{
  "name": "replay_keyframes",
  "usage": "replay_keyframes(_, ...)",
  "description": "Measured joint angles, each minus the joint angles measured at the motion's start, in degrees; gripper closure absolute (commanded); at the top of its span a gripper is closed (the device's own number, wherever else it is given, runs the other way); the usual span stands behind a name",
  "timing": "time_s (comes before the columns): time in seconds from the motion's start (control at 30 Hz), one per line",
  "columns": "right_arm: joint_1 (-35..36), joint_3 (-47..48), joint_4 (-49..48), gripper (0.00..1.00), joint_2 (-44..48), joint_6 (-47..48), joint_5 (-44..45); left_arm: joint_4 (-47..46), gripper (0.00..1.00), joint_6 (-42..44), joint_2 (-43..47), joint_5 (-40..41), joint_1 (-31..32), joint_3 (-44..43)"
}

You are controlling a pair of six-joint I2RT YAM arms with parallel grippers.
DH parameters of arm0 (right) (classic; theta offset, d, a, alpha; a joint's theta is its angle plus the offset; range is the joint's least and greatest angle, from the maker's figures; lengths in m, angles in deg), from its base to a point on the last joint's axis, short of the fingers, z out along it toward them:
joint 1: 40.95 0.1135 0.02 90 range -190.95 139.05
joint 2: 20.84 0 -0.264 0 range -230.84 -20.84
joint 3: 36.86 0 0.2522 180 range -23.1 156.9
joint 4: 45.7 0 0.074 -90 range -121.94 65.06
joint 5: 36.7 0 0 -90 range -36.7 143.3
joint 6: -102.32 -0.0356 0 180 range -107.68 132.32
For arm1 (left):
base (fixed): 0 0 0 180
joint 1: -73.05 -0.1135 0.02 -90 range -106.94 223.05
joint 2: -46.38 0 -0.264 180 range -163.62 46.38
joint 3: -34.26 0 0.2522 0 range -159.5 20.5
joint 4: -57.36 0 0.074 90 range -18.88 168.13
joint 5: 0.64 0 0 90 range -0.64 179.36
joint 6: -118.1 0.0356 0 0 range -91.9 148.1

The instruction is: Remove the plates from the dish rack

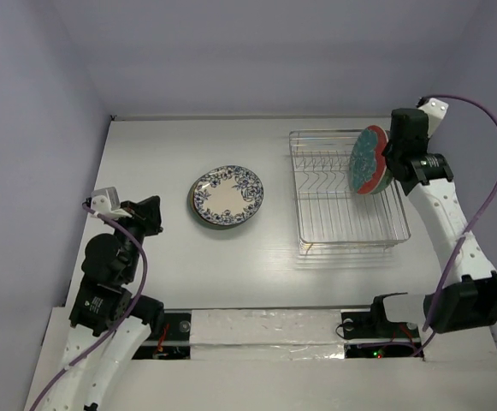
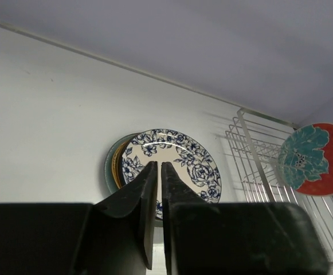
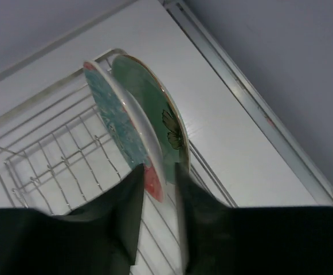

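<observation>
The table [image 1: 145,257] carries the dish rack [image 1: 316,224] on my right side, with a stack of plates well to its left, the blue floral plate [image 1: 227,195] on top. Two plates stand upright at the rack's far right end: the red-rimmed plate [image 3: 117,123] and, almost touching it, the green plate [image 3: 149,109]. My right gripper [image 3: 159,172] straddles the red-rimmed plate's rim, jaws narrow; firm contact cannot be told. My left gripper [image 2: 159,166] is closed on nothing, near the stack.

Hazard: one finger sits right at the green plate's edge; a lift could drag that plate over. Hazard: an edge-only pinch may let the plate swing into the rack wires.
</observation>
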Motion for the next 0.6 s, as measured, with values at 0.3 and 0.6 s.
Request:
replay_keyframes(0.3, -6.05, 3.21, 1.86, 0.49, -11.82, 4.59, -5.31, 0.48, 0.72, -0.35, 0.92, 0.0, 0.39, 0.0)
replay_keyframes(0.6, -8.0, 7.82, 1.4, 0.8, -23.1, 8.09, -10.58, 0.5, 0.72, -0.35, 0.94, 0.02, 1.01, 0.0)
